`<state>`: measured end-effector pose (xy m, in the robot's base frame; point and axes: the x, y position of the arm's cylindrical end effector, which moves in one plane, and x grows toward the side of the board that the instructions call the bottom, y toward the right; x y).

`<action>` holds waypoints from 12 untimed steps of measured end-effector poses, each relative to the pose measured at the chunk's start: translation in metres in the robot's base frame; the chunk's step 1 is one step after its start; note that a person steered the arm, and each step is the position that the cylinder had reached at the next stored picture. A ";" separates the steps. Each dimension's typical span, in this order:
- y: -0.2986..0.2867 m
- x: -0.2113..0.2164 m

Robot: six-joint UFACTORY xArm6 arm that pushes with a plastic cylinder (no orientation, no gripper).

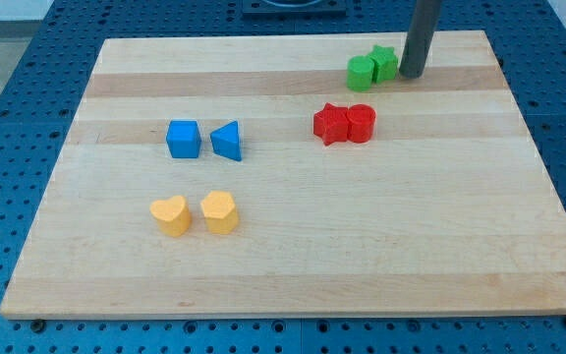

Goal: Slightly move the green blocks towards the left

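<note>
Two green blocks sit side by side near the view's top right of the wooden board: a rounded green block point(362, 73) on the left and a green star-like block point(384, 63) on the right, touching each other. My tip point(411, 75) stands just to the right of the green star-like block, touching or almost touching it. The dark rod rises from there out of the view's top.
A red star-like block point(331, 124) and a red cylinder point(361, 123) lie below the green pair. A blue cube point(183, 139) and a blue triangular block point(227, 141) lie at centre left. A yellow heart-like block and a yellow hexagonal block lie lower left. The board's top edge point(293, 39) is close to the green blocks.
</note>
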<state>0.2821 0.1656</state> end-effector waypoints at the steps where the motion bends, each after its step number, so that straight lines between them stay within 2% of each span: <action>1: 0.000 0.000; 7: -0.004 0.000; 9: -0.021 0.030; 12: -0.017 0.031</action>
<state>0.3129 0.1486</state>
